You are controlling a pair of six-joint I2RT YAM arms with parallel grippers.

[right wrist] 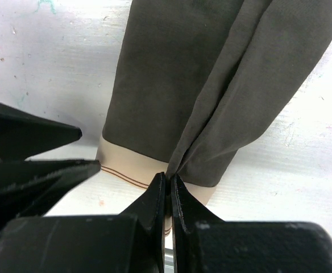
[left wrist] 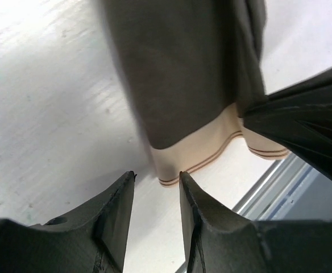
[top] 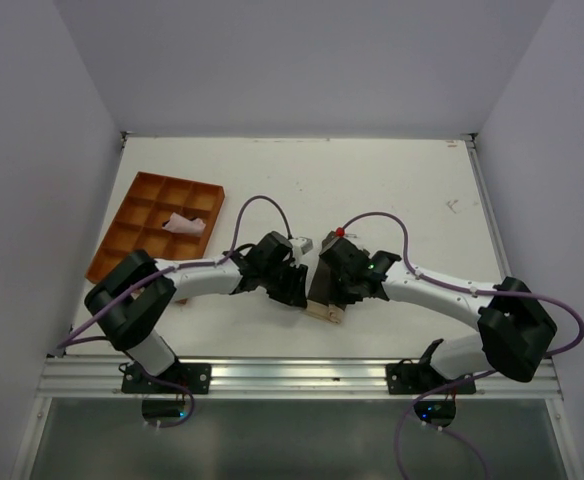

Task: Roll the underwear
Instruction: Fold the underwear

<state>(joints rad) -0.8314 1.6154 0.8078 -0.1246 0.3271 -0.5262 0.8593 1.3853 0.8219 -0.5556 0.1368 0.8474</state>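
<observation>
Near edge, overhead: dark brownish-grey soft cloth underwear (top: pixel 322 285), tan waistband (top: pixel 324 312) toward the bases, partly lifted off the white surface (top: pixel 402 190) between left pincer (top: pixel 290 285) and right pincer (top: pixel 340 283).
Left wrist: left pincer (left wrist: pixel 157 176) open, empty, just short of the waistband corner.
Right wrist: right pincer (right wrist: pixel 167 177) pinched shut on the waistband edge at the fold.
Handling, advised: grip the free corner level with right; turn both together, evenly.

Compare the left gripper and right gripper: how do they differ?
The left gripper has jaws apart and empty; the right gripper is pinched shut on the tan waistband of the underwear. The left gripper sits at the waistband corner; the right gripper sits on its edge. Both face the waistband.
</observation>
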